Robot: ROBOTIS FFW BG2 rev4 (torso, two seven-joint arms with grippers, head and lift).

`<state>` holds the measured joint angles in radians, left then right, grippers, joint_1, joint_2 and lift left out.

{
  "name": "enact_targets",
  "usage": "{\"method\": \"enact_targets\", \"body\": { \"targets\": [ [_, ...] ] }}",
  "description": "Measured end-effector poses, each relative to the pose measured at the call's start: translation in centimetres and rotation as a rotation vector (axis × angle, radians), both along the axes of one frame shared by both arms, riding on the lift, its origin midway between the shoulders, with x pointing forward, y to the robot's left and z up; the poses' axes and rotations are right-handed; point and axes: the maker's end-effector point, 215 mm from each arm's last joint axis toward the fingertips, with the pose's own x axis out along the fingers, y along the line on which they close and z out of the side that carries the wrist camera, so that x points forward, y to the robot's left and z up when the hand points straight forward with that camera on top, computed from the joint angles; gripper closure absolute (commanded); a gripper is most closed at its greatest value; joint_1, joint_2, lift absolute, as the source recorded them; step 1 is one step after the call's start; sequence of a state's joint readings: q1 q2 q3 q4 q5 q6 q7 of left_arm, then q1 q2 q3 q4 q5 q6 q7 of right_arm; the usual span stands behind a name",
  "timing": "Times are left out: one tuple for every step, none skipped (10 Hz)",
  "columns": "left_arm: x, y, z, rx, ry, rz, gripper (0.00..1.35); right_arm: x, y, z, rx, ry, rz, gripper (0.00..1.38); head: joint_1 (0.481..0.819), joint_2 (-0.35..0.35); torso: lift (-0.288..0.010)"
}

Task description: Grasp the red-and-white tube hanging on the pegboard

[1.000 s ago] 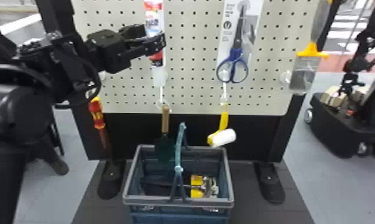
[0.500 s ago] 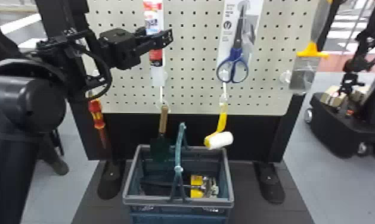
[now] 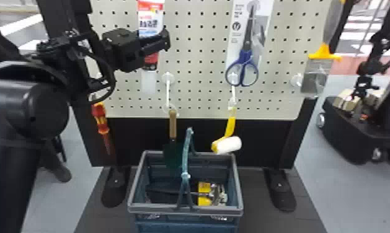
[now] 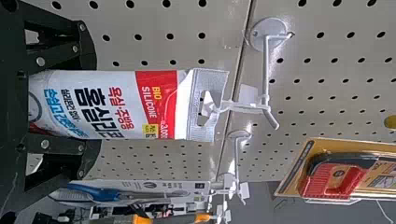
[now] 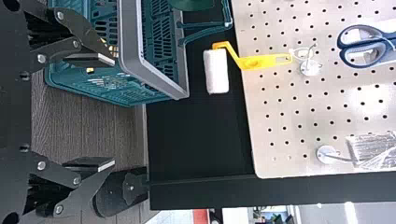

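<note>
The red-and-white tube (image 3: 150,18) hangs high on the pegboard (image 3: 203,62), left of centre. Its hang tab (image 4: 201,109) still sits on a white hook (image 4: 243,106). My left gripper (image 3: 157,46) comes in from the left at the tube's lower half. In the left wrist view its fingers (image 4: 70,51) press on both sides of the tube (image 4: 107,109), shut on it. The tube's white nozzle (image 3: 148,81) shows below the gripper. My right gripper (image 5: 112,112) hangs open low down, near the basket (image 5: 144,56), holding nothing.
Blue scissors (image 3: 242,66) on a card, a yellow paint roller (image 3: 226,143), a trowel (image 3: 172,145) and a red screwdriver (image 3: 100,119) hang nearby. The teal basket (image 3: 184,209) stands on the floor below. A black cart (image 3: 364,124) is at the right.
My left gripper has closed and its fingers now clamp the tube. The tube's nozzle has shifted left, off the line of the hook below it.
</note>
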<state>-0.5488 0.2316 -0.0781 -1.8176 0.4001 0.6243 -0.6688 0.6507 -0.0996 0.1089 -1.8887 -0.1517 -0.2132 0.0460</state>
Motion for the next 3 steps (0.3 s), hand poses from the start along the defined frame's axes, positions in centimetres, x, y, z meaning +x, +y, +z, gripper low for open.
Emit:
{"method": "enact_targets", "body": {
  "targets": [
    [-0.02,0.04,-0.13,-0.002,0.003,0.0,1.22,-0.02,0.0,-0.02,0.0,0.0,0.0,0.51,0.549,0.0,-0.1],
    [-0.03,0.06,-0.23,-0.004,0.005,0.0,1.22,-0.02,0.0,-0.02,0.0,0.001,0.0,0.51,0.549,0.0,-0.1],
    [-0.03,0.08,-0.24,-0.005,0.005,0.0,1.22,-0.04,0.0,-0.04,0.0,0.001,0.0,0.51,0.549,0.0,-0.1]
  ]
}}
